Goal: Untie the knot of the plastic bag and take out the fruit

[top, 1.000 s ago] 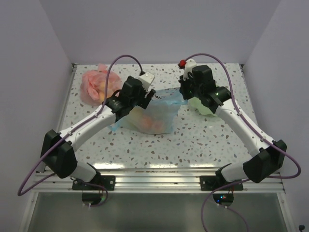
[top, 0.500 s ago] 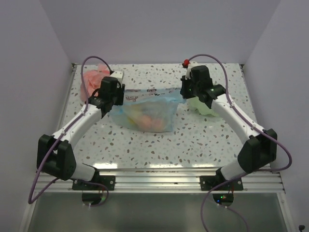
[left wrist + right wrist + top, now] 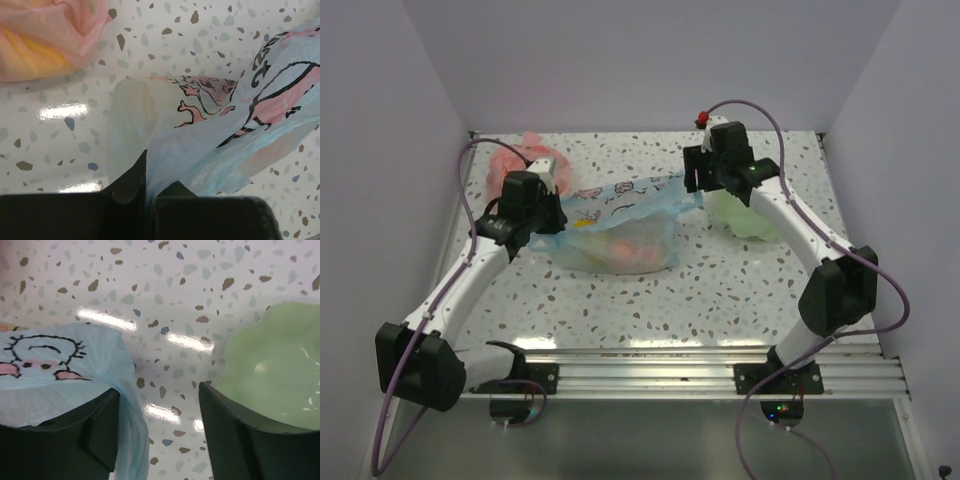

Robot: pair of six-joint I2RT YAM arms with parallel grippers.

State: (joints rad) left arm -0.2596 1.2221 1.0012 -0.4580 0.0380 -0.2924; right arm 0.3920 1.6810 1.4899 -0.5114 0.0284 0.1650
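L claw point(image 3: 150, 176) pinching plastic bag point(image 3: 620, 214), R claw point(image 3: 159, 395) spread, bag maybe hooked

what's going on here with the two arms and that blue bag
Two robot arms have the light-blue plastic bag stretched out between them. The left gripper has its jaws shut on one end of the plastic. The right gripper has its jaws apart, with the bag's other end draped over one finger. The fruit is inside the bag and none is out yet. A pink bag and a green dish lie off to the sides.
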